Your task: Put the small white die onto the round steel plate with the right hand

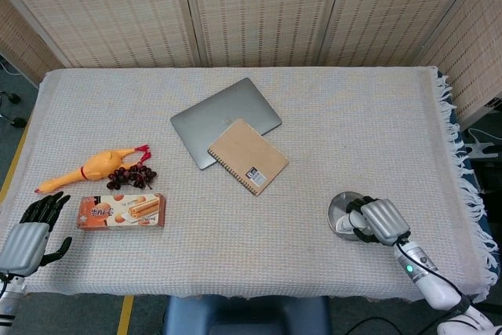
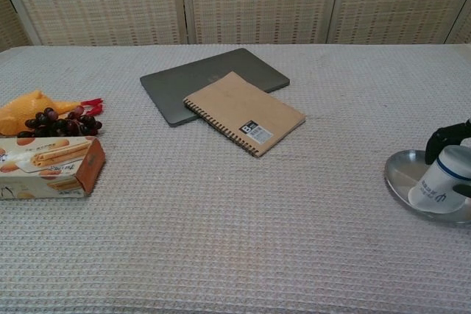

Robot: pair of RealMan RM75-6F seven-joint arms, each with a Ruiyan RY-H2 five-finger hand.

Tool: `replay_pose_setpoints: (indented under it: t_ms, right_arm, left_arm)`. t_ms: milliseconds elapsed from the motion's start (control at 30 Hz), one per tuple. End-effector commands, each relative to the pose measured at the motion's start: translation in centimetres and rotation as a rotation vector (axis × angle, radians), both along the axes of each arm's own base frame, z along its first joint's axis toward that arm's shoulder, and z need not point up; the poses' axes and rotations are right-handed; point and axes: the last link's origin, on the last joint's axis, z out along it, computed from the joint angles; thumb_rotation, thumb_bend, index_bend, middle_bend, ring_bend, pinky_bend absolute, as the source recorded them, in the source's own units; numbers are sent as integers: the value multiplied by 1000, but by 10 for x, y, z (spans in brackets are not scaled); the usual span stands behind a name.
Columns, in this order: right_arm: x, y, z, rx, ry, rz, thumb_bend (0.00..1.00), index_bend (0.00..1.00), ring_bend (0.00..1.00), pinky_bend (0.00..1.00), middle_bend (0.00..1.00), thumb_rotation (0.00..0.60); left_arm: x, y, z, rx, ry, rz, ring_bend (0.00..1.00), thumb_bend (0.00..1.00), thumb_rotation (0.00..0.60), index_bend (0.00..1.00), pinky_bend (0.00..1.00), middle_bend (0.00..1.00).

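Observation:
The round steel plate (image 1: 339,210) lies near the table's front right. My right hand (image 1: 380,221) hangs over its right half, dark fingers curled down toward the dish. In the chest view only part of that hand (image 2: 445,178) shows at the right edge, above the plate (image 2: 402,173). No small white die shows in either view; the hand holds a white cup. My left hand (image 1: 28,237) rests at the front left corner with fingers spread, holding nothing.
A grey laptop (image 1: 225,119) with a brown spiral notebook (image 1: 248,156) on it sits mid-table. At the left lie a rubber chicken (image 1: 94,167), dark grapes (image 1: 131,176) and a biscuit box (image 1: 121,211). The fringed table edge (image 1: 463,186) runs well off to the plate's right.

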Motion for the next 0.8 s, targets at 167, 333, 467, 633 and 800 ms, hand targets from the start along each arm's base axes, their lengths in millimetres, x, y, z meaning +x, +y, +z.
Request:
replay_pose_setpoints:
  t_ms: [167, 333, 467, 633, 800]
  right_arm:
    - [6, -18, -1, -84, 13, 14, 248, 501, 316, 510, 393, 600]
    - [8, -36, -8, -104, 14, -6, 248, 501, 316, 510, 393, 600]
    - [8, -32, -9, -92, 13, -2, 248, 501, 316, 510, 393, 600]
    - [4, -6, -1, -45, -4, 6, 248, 501, 316, 510, 392, 600]
    - [1, 1, 2, -32, 6, 3, 248, 500, 316, 510, 391, 600]
  left_arm:
    - [0, 1, 0, -1, 1, -1, 0, 375, 600, 0, 96, 0]
    - [-1, 0, 0, 1, 1, 3, 0, 377, 600, 0, 96, 0]
    - [0, 0, 1, 5, 2, 3, 0, 377, 600, 0, 96, 0]
    - [1, -2, 0, 4, 2, -1, 0, 376, 600, 0, 96, 0]
    - [1, 0, -2, -5, 5, -1, 0, 376, 600, 0, 96, 0]
